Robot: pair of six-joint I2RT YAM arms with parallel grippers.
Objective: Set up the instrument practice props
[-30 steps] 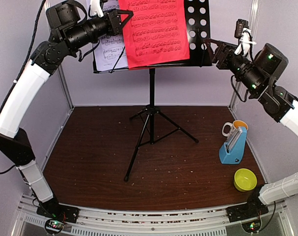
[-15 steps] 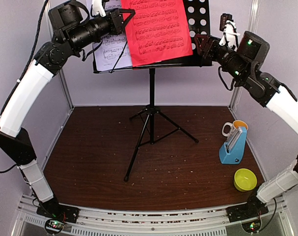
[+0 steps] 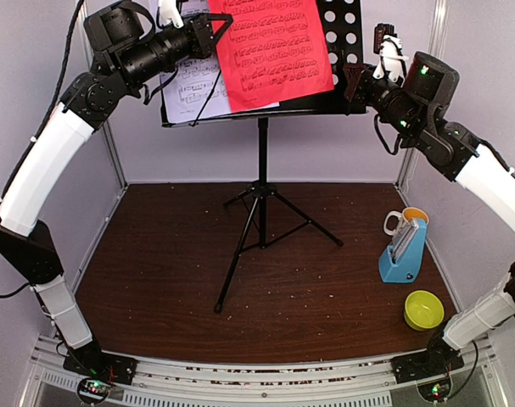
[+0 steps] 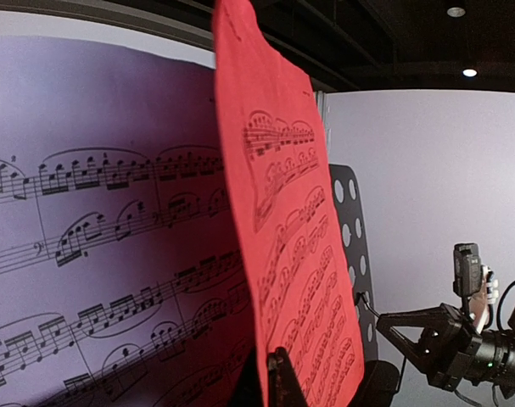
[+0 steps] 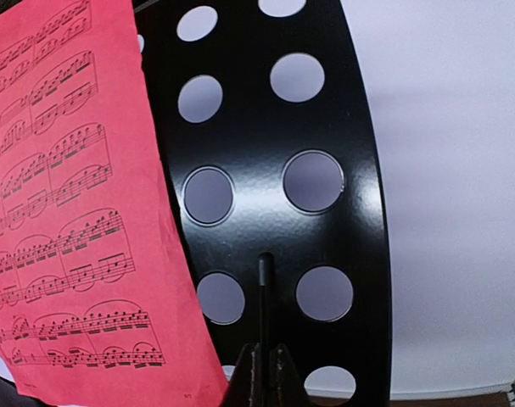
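1. Step in hand: seating the red sheet (image 3: 274, 51) on the stand (image 3: 342, 51), far centre, overlapping the white sheet (image 3: 189, 89).
2. The left gripper (image 3: 213, 34) is pinched shut on the red sheet's left edge.
3. The right gripper (image 3: 352, 83) sits closed at the stand's right edge; whether it holds anything is unclear.
4. Next, probably: settle the red sheet flat, then release gently.

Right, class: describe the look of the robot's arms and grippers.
The left arm and right arm have white shells between black cylindrical joints, trailing black cables. Green lights dot the right arm. The left gripper and right gripper are black.
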